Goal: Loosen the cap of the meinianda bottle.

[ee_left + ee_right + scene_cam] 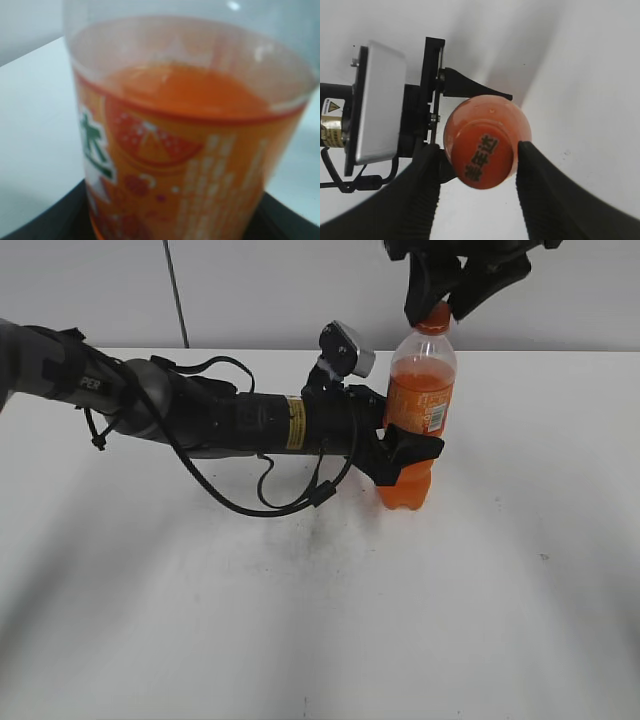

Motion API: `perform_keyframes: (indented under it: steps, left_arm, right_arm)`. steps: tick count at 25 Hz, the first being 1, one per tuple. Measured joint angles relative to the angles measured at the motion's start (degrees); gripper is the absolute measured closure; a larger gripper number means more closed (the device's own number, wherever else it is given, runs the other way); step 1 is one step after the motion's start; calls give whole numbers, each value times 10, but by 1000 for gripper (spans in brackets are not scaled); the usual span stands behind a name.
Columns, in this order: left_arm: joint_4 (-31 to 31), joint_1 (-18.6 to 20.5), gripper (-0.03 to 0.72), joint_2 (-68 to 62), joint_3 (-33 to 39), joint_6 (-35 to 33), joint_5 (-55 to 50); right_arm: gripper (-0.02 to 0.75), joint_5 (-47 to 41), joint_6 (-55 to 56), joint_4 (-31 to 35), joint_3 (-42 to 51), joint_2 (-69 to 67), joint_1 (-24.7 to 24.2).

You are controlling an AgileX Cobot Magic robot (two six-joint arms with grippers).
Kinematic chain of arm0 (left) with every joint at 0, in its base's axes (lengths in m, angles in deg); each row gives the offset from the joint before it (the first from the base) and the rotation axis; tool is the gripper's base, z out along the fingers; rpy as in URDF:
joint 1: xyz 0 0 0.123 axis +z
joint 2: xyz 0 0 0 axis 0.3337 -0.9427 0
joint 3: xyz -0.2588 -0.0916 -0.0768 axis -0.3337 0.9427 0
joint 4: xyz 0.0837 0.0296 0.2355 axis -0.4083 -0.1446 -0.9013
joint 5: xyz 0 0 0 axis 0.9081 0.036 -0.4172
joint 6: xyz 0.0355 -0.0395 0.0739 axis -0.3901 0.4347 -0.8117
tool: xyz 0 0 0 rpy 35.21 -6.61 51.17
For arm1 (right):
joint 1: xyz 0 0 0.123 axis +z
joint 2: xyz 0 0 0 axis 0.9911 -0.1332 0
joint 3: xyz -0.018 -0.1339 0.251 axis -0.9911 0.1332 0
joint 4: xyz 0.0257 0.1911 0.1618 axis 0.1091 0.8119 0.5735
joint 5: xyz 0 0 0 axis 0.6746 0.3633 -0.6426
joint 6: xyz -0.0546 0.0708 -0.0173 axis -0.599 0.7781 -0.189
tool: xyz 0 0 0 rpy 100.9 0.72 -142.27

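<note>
The meinianda bottle [420, 390] stands upright on the white table, with orange drink and an orange label. My left gripper [408, 455] is shut on its lower body from the left. In the left wrist view the bottle [185, 150] fills the frame, and the black fingers of the left gripper [175, 235] show at both bottom corners. The orange cap [435, 316] is on the neck. My right gripper [440, 302] comes down from above with its fingers on either side of the cap. In the right wrist view the cap [482, 160] sits between the fingers of the right gripper [479, 149], with small gaps showing.
The left arm [200, 410] lies across the left half of the white table [300, 620] with a loose black cable under it. Its silver wrist camera [377, 100] sits close to the bottle's left side. A grey wall runs behind the table.
</note>
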Motion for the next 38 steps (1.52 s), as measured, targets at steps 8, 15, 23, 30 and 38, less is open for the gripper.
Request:
perform_keyframes:
  steps: [8,15,23,30,38]
  left_arm:
    - [0,0,262,0,0,0,0]
    - [-7,0,263,0,0,0,-1]
    - [-25,1,263,0,-4,3,0]
    - [-26,1,263,0,-4,4,0]
    - [-31,1,263,0,-4,2,2]
  right_arm:
    - [458,-1,4,-5,0,-5,0]
    - [465,-1,-245,-8,-1,-5,0]
    - [465,-4,-597,-13,-3,-5,0]
    - [406,-5,-577,-18,-3,-1,0]
    - [175,-5,-296,-8,-2,43,-1]
